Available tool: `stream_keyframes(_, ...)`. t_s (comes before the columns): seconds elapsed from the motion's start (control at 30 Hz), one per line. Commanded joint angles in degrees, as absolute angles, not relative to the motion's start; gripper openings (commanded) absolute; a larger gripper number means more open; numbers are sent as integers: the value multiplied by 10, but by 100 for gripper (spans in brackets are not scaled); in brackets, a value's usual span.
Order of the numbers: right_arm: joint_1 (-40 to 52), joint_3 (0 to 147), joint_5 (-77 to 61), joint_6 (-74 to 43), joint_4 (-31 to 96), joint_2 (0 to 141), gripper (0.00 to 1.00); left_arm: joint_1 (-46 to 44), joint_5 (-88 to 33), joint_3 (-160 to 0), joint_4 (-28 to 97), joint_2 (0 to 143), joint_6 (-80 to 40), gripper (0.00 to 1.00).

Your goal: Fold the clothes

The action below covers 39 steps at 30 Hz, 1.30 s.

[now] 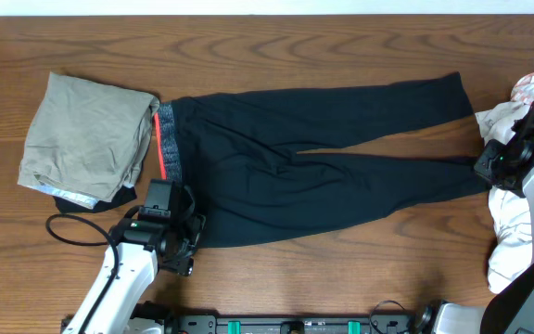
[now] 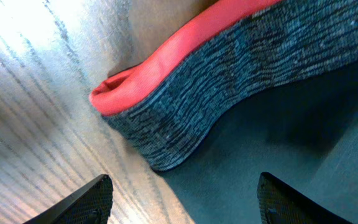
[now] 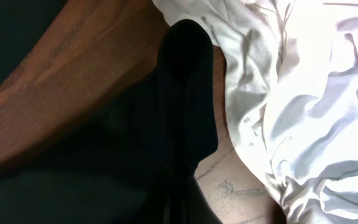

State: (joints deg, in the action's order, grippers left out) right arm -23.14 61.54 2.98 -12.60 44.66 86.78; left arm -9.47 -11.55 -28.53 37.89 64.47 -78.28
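The clothes (image 1: 323,158), long black trousers, lie spread flat across the table with the legs pointing right. Their heather-grey waistband (image 1: 168,139) with an orange-red edge is at the left. My left gripper (image 1: 167,186) hovers at the waistband's lower corner, open. In the left wrist view the gripper (image 2: 188,205) straddles the line between bare wood and black fabric, the waistband (image 2: 229,81) just ahead. My right gripper (image 1: 486,167) is at the end of the lower leg. It is shut (image 3: 176,199) on bunched black fabric of the clothes (image 3: 185,93).
A folded khaki-grey garment (image 1: 86,139) lies left of the waistband, touching it. A heap of white fabrics (image 1: 517,223) (image 3: 303,93) sits at the right edge by the right arm. A black cable (image 1: 72,232) loops beside the left arm.
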Motion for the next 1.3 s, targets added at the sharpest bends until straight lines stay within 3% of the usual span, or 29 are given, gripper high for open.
stream_keyframes(0.0,-236,618,25,-126,447,866,1,-92,-98,-274,369,653,-809,75)
stream_keyframes(0.33,-236,618,25,-126,452,866,1,-91,-93,-255,298,689,-831,73)
stream_keyframes(0.4,-236,618,25,-126,452,866,1,-91,-91,-255,292,693,-831,59)
stream_keyframes(0.53,-236,618,25,-126,453,866,1,-91,-91,-255,292,692,-828,15)
stream_keyframes(0.6,-236,618,25,-126,454,866,1,-91,-92,-255,290,691,-816,6)
stream_keyframes(0.77,-236,618,25,-126,458,866,1,-91,-96,-268,302,659,-740,6)
stream_keyframes(1.27,-242,618,-9,-138,523,801,1,-91,-2,-340,548,397,-529,6)
